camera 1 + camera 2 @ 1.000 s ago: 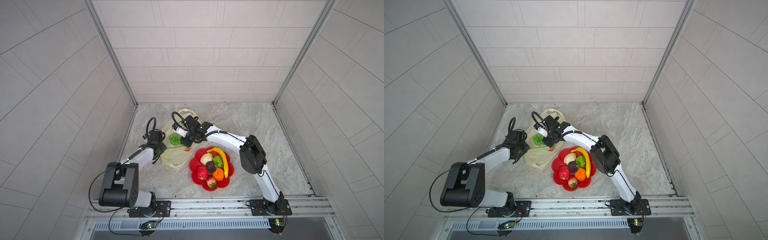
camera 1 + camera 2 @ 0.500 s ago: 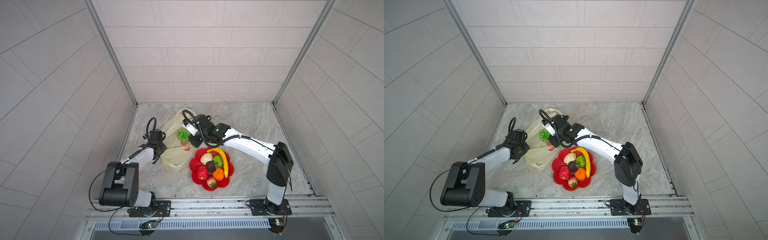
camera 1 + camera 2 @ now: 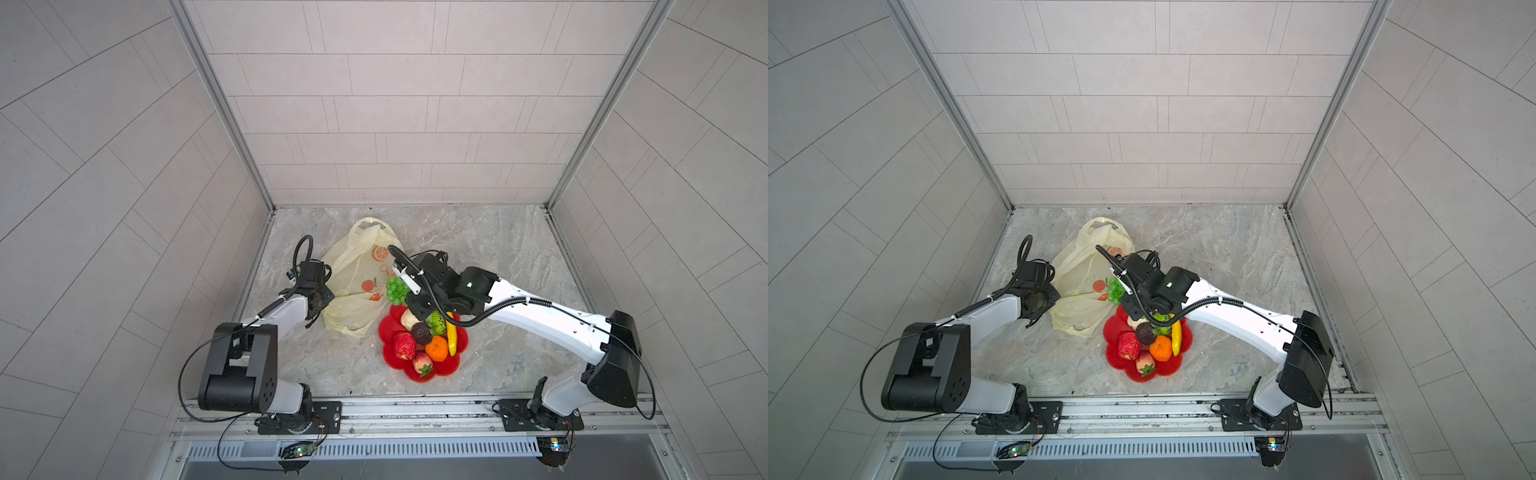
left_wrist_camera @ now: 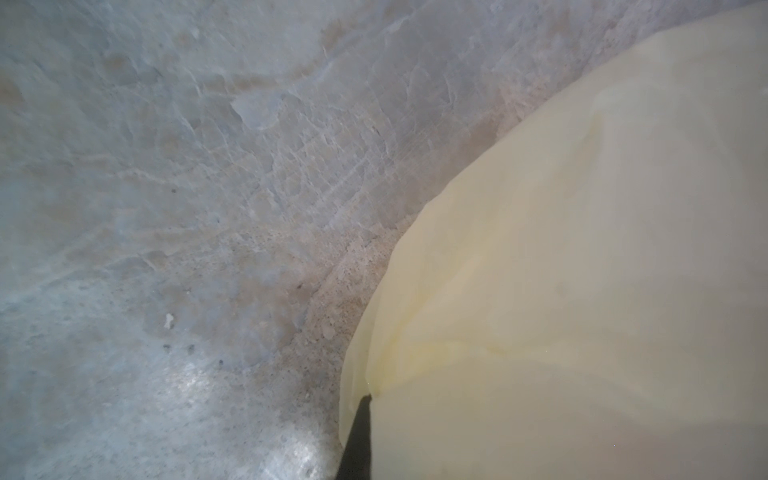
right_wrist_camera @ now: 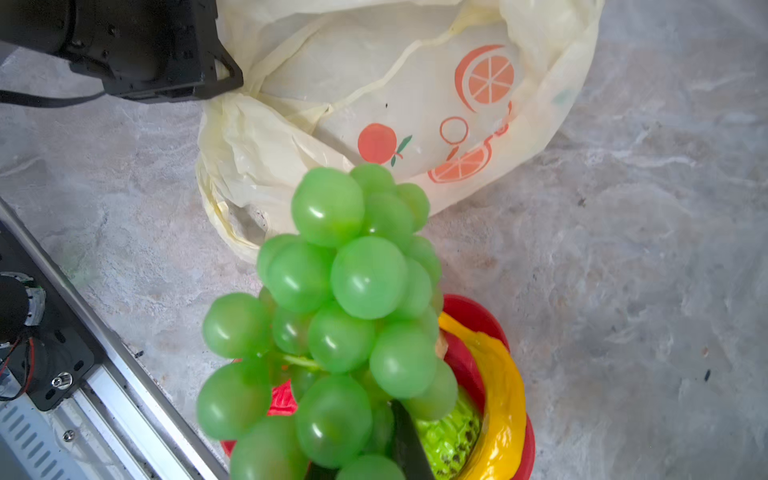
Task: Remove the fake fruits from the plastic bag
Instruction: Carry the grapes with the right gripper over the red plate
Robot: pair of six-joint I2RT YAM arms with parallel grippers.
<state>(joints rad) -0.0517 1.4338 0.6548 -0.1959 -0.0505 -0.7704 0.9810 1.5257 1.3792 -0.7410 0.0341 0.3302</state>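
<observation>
Right fingers point(image 5: 409, 440) are gripping the grape bunch point(image 3: 397, 290) by the red plate point(image 3: 444, 366), needing lowering and release; closed left fingers point(image 4: 359, 432) are pinching the plastic bag point(image 3: 353, 307).

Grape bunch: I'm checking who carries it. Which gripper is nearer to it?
Right. The right gripper is shut on the grape bunch, held up beside the bag; the left gripper pinches the bag's opposite edge, apart from the bunch.

I hold green grapes point(image 3: 397, 290) aloft just beside the slack, crumpled pale-yellow bag point(image 3: 353, 286); banana point(image 3: 452, 338), orange point(image 3: 437, 348) and strawberry point(image 3: 423, 362) heaped near it.
</observation>
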